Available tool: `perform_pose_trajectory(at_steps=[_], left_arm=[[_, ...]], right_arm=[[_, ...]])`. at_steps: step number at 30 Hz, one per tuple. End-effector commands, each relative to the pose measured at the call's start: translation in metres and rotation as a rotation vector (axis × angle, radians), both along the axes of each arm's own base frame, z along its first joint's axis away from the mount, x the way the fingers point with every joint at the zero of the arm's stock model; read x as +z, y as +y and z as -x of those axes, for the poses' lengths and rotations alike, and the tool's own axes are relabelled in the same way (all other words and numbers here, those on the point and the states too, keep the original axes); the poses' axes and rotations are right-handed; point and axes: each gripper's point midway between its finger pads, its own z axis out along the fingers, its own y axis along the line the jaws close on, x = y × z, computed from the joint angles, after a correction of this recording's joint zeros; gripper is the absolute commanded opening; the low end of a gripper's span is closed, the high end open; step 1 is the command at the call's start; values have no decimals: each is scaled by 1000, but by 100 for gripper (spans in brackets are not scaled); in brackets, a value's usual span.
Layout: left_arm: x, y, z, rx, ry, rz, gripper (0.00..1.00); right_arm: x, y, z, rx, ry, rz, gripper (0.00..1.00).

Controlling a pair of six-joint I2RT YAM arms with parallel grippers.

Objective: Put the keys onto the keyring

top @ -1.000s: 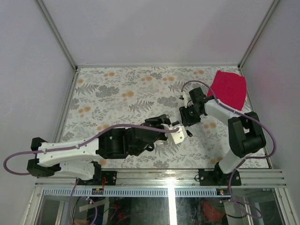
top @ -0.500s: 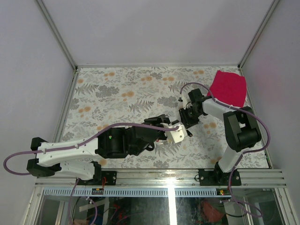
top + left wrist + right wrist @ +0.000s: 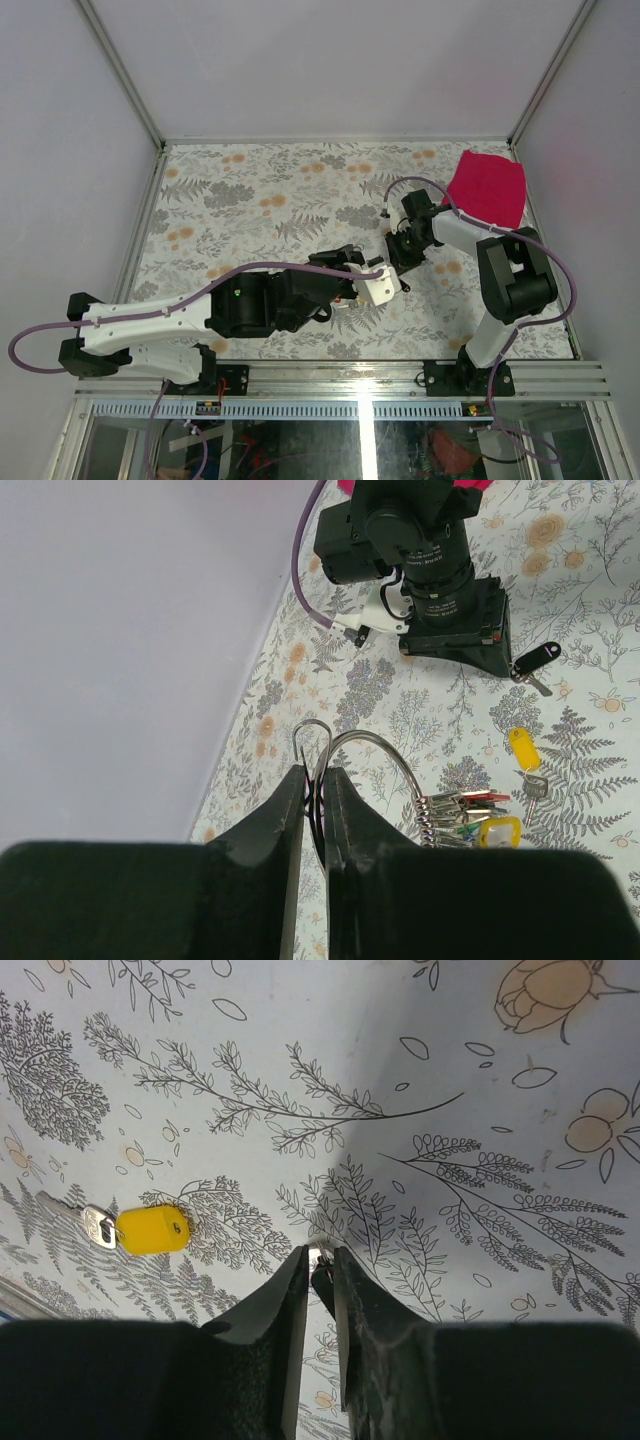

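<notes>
- R arm's elbow has moved in slightly since a sec ago (top view); wrist barely moved, down over the floral table.
- Right gripper: jaws have narrowed to a slit, with a small dark bit and a silver glint wedged between the tips. Prob. the black-headed key, which lies right at that gripper in the L wrist view.
- Meaning: pick of a loose key looks just made or nearly so. Lift not begun, threading yet to come.
- Left gripper: unchanged, pinched tight on the keyring wire, holding the loop up off the table toward the R arm.
- Counts: 1 keyring, a big loop w/ a small loop at the pinch.
- Bunch of keys already hanging on it; red, green, yellow heads show, too packed to count.
- Loose keys: 2, the black one plus a yellow-headed key flat on the table nearby.
- 1 red cloth, far right corner, well apart.
</notes>
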Motion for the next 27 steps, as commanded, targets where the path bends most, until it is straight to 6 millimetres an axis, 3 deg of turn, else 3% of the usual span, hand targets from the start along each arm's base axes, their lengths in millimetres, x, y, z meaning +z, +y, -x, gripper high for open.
perform_pose_trajectory(at_steps=[1,6,10,17,27], left_arm=[[23,0,-4,24,-13,73,0],[22,0,-4,25,-13,70,0],[21,1,-5,31,-18,65,0],[20,1,-10,49,-55,67,0],[7,9,-38,188,-277,-109,0]], right_arm=[[9,3,-8,8,-18,-18,20],[14,4,-10,5,-34,-22,7],[31,3,-17,-18,-101,-27,0],[99,1,-28,-68,-323,-75,0],[193,-3,-10,-139,-568,-201,0]])
